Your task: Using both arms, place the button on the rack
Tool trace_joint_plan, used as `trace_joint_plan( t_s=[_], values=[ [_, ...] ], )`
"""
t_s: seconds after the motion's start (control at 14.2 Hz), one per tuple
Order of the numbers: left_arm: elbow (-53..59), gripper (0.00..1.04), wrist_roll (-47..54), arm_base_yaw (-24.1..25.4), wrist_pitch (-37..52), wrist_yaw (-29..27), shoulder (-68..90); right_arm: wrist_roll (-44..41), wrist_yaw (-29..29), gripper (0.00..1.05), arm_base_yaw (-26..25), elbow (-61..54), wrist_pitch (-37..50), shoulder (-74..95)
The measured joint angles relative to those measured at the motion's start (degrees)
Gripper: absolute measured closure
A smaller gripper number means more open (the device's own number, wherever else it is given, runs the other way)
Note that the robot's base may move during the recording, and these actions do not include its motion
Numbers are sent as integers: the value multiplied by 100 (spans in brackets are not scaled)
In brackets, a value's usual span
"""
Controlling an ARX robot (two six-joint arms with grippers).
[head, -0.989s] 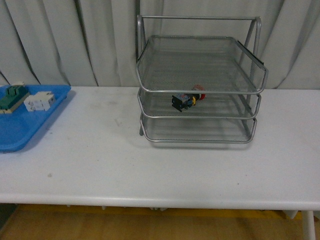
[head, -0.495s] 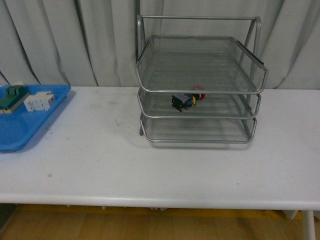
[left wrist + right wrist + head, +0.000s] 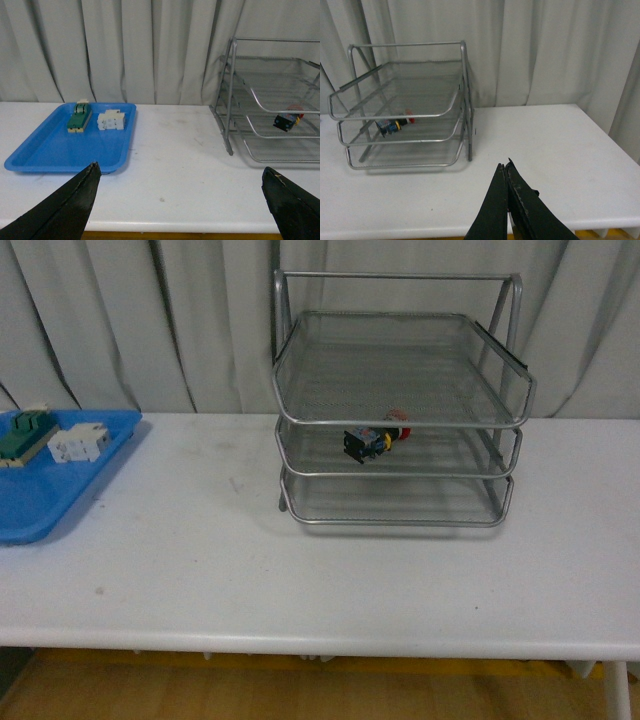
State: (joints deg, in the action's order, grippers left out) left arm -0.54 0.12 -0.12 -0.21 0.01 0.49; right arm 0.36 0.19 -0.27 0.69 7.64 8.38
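Front view: button (image 3: 374, 441) on rack (image 3: 398, 472) middle tier.

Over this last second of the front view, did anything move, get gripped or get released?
Nothing visibly changed. The button lies on the middle tier of the rack as before, and the blue tray with its blocks sits at the same spot. Neither arm enters the front view in any of the three pictures.

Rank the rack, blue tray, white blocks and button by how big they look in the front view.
1. rack
2. blue tray, partly cut off
3. white blocks
4. button, close to the blocks; unsure
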Motion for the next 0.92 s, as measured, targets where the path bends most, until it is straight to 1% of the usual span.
trace_joint_plan(
  t_s=[0.07,0.14,0.28,0.35,0.42,0.49,0.64,0.78,0.85,0.92],
  values=[
    [0,7,0,0,0,-7,0,-2,-11,103,0,-4,-817,-632],
    [0,7,0,0,-2,0,0,-2,-17,103,0,13,-684,-817],
    [0,7,0,0,-2,0,0,-9,-17,103,0,-4,-789,-820],
    [0,7,0,0,-2,0,0,-11,-17,93,0,-4,-787,-815],
    [0,7,0,0,2,-2,0,-11,-17,80,0,-4,-785,-817],
    [0,7,0,0,0,0,0,-11,-15,64,0,-4,-787,-817],
    [0,7,0,0,0,-2,0,-11,-17,40,0,-4,-785,-817],
    [0,7,0,0,0,0,0,-11,-17,12,0,-4,-787,-817],
    [0,7,0,0,0,-2,0,-9,-17,5,0,-4,-787,-817],
    [0,7,0,0,0,-2,0,-11,-17,7,0,-4,-787,-817]
  ],
)
